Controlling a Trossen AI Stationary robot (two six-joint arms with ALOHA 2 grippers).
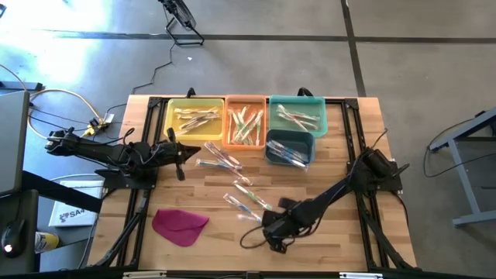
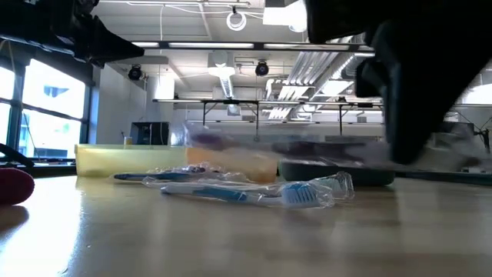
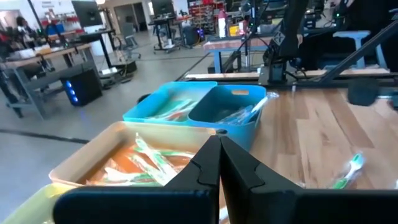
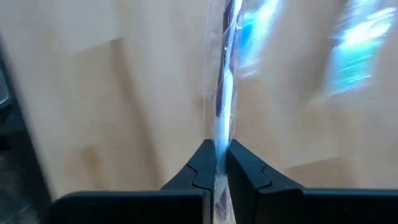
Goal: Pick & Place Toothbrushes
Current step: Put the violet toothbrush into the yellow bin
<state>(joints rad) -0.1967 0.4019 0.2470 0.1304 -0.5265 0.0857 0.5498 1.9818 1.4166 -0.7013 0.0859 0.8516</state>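
right pincer (image 4: 216, 163) pinching toothbrush (image 4: 225, 93) | colour seemingly purple

Only one piece of lettering shows. In the high view, a white box (image 1: 68, 215) sits off the table (image 1: 341, 163) at about eight o'clock from its centre, beside the left arm's base, and carries dark characters that look like "SA4"; the rest of the print on it is too small to make out. In the left wrist view, red and white signs (image 3: 46, 7) hang in the room at about eleven o'clock, but their words cannot be read. The toothbrushes' wrappers (image 2: 307, 192), the bins (image 1: 245, 120) and the arms show no readable marks.
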